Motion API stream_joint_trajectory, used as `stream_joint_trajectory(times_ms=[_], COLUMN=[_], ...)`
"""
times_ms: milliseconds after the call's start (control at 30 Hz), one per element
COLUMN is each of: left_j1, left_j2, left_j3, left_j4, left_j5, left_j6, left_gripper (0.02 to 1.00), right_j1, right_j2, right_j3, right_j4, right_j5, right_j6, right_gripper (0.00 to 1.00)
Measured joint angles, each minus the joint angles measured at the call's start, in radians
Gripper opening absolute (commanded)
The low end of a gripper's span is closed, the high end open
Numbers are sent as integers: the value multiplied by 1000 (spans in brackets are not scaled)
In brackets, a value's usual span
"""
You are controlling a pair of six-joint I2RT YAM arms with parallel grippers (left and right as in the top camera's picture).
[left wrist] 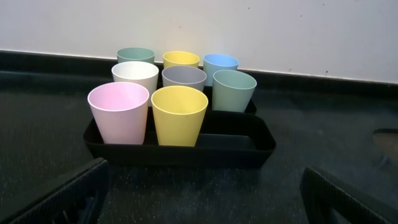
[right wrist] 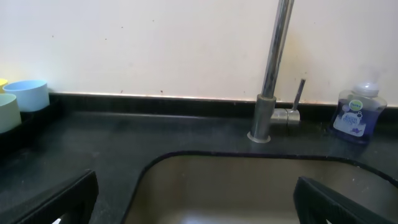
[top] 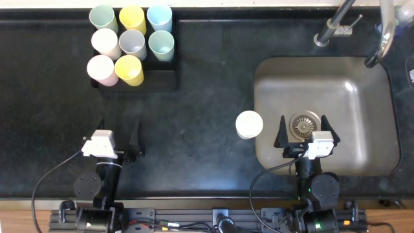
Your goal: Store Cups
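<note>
A dark counter (top: pixel 207 149) runs under both arms, with a steel sink (top: pixel 362 149) let into its right side. From above, a black tray (top: pixel 165 79) at the far left holds eight pastel cups (top: pixel 132 44) in rows with one corner slot bare. A loose white cup (top: pixel 249 124) stands on the counter just beside the sink's left rim; whether it is mouth-up I cannot tell. The left gripper (top: pixel 119 133) sits near its base, well apart from the tray, and the right gripper (top: pixel 304 129) hangs over the sink's near edge, close to the white cup. Both have their fingers spread wide and hold nothing. The left wrist view gives what the overhead flattens: the cups' tapered walls, and the bare slot beside the yellow cup (left wrist: pixel 179 115), in front of the green cup (left wrist: pixel 234 90). The right wrist view adds the tap (right wrist: pixel 273 68) and a soap bottle (right wrist: pixel 356 115) behind the basin. The white cup looks like light, stiff, smooth plastic, probably slippery, so pinching across its rim wall seems the safest hold.
</note>
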Motion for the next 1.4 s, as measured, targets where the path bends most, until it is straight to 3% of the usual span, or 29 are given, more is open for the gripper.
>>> stream_joint_trajectory(times_ms=[1267, 1400], left_j1=[0, 0], left_j2=[0, 0], left_j3=[0, 0], left_j4=[0, 0], left_j5=[0, 0], left_j6=[0, 0], left_gripper=[1000, 998], right_j1=[0, 0], right_j2=[1, 97], right_j3=[0, 50], right_j4=[8, -4], right_j5=[0, 0], right_j6=[0, 0], right_gripper=[998, 998])
